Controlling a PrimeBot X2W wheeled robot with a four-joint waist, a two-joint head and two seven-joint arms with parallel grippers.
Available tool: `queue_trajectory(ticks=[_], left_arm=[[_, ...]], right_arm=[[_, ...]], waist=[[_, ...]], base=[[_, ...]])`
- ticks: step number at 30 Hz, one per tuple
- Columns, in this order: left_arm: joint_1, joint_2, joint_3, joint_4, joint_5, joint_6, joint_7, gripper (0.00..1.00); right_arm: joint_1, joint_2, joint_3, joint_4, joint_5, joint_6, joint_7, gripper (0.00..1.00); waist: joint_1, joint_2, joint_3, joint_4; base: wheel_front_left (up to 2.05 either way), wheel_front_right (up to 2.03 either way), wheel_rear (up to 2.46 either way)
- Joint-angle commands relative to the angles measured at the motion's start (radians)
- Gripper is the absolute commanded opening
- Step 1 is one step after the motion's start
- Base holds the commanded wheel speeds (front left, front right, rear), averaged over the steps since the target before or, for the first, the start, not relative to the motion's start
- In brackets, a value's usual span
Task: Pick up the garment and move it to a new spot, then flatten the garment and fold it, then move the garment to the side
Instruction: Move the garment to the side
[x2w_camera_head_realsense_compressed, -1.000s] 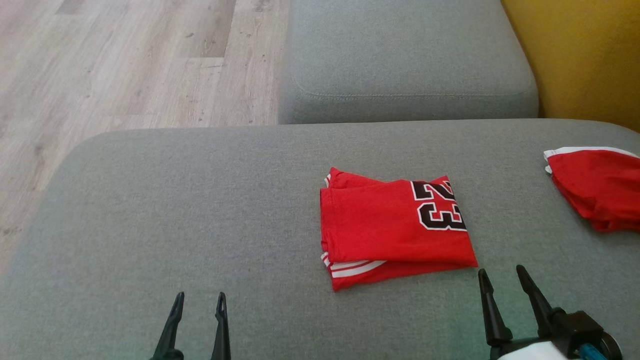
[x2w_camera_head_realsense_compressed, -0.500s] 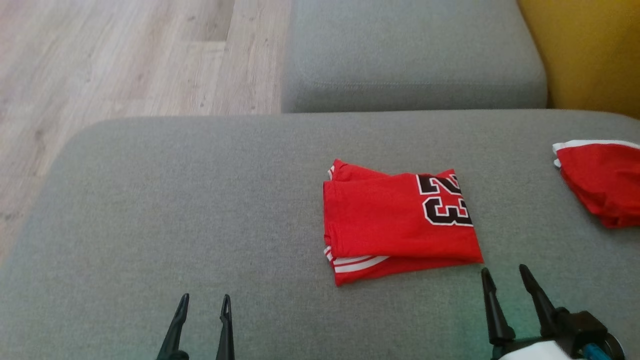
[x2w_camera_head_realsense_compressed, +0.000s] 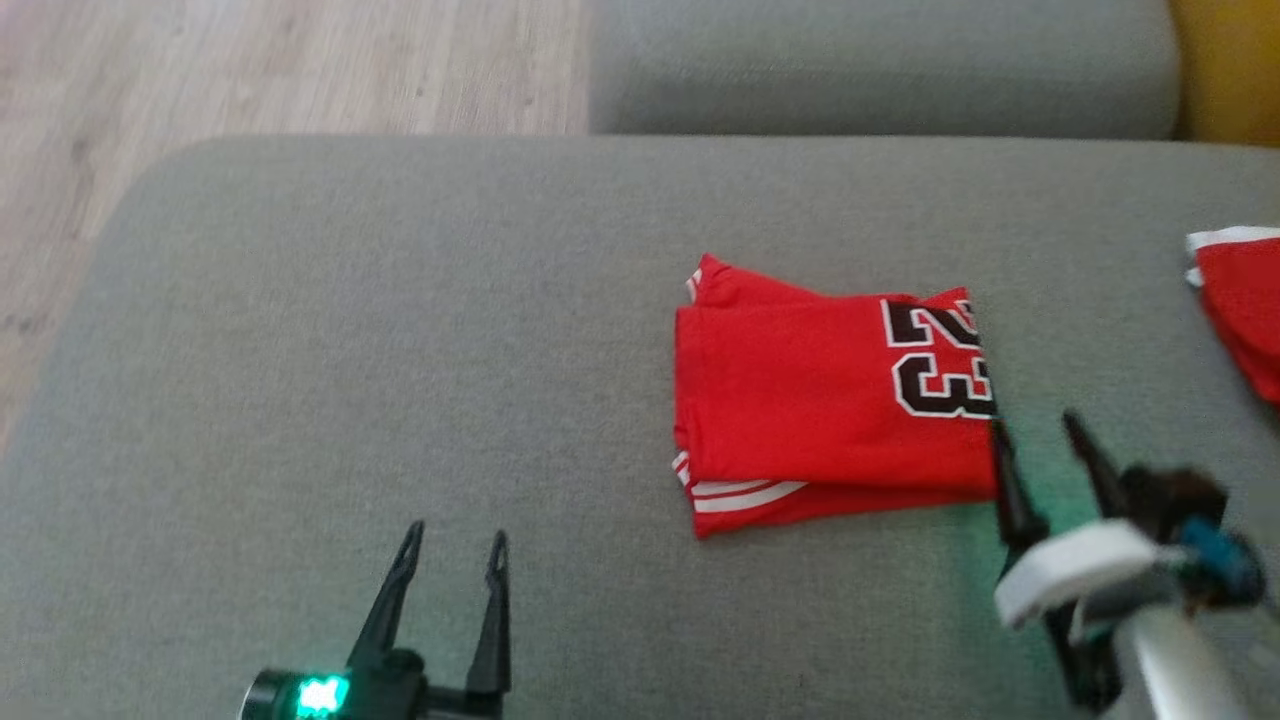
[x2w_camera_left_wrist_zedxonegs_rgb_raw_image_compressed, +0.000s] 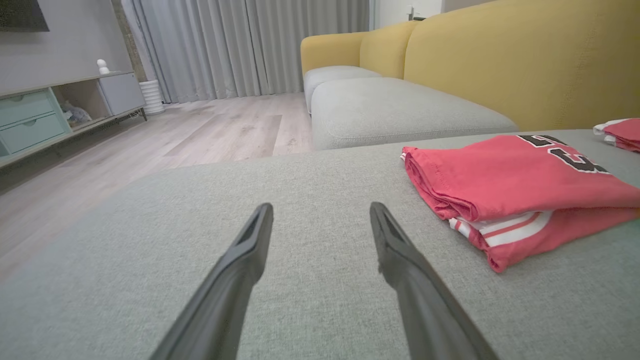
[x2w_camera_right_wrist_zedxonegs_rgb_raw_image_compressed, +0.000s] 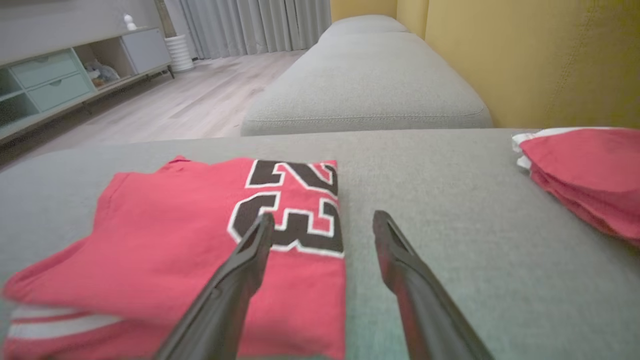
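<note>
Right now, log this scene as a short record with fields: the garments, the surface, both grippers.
red jersey: number 23, folded, lying flat on the cushion
second red garment: white trim, apart from the jersey, to its right
grey sofa cushion: carries both garments
left gripper: open, empty, over bare cushion left of the jersey
right gripper: open, empty, fingers straddling the jersey's right edge; contact unclear
</note>
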Motion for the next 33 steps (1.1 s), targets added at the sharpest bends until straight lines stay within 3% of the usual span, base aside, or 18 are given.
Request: queue_trajectory(ticks=[1,7,11,12,14,18,24,33], left_arm=[[-0.049,-0.01,0.011,-0.028,0.026,0.002,-0.005,1.0],[-0.092,-0.011,-0.022,-0.012,0.041,0.005,-0.005,1.0],[-0.103,-0.012,-0.033,-0.008,0.034,0.015,-0.005,1.0],[-0.105,-0.012,-0.034,-0.007,0.031,0.018,-0.005,1.0],[-0.108,-0.012,-0.037,-0.005,0.024,0.023,-0.005,1.0],[-0.112,-0.013,-0.04,-0.009,0.017,0.034,-0.005,1.0],[-0.129,-0.013,-0.038,-0.031,0.007,0.041,-0.005,1.0],[-0.19,-0.014,-0.051,-0.037,0.01,0.036,-0.005,1.0]], right_arm=[[-0.089,-0.039,0.015,-0.001,0.005,-0.001,0.014,1.0],[-0.226,-0.089,0.028,0.168,0.025,-0.001,0.118,1.0],[-0.269,-0.086,0.025,0.308,0.032,-0.001,0.182,1.0],[-0.275,-0.079,0.028,0.337,0.04,-0.001,0.188,0.89],[-0.285,-0.07,0.044,0.378,0.064,-0.001,0.18,0.0],[-0.308,-0.077,0.078,0.414,0.107,-0.001,0.132,0.0],[-0.396,-0.153,0.099,0.381,0.081,-0.001,0.063,0.0],[-0.51,-0.3,0.055,0.255,0.01,-0.001,0.116,0.0]], waist=[[-0.0002,0.0,0.026,0.017],[-0.0002,0.0,0.06,0.048],[-0.0002,0.0,0.072,0.066],[-0.0002,0.0,0.075,0.07],[-0.0002,0.0,0.079,0.077],[-0.0002,0.0,0.094,0.074],[-0.0002,0.0,0.139,0.022],[-0.0002,0.0,0.227,-0.066]], base=[[0.0,0.0,0.0],[0.0,0.0,0.0],[0.0,0.0,0.0],[0.0,0.0,0.0],[0.0,0.0,0.0],[0.0,0.0,0.0],[0.0,0.0,0.0],[0.0,0.0,0.0]])
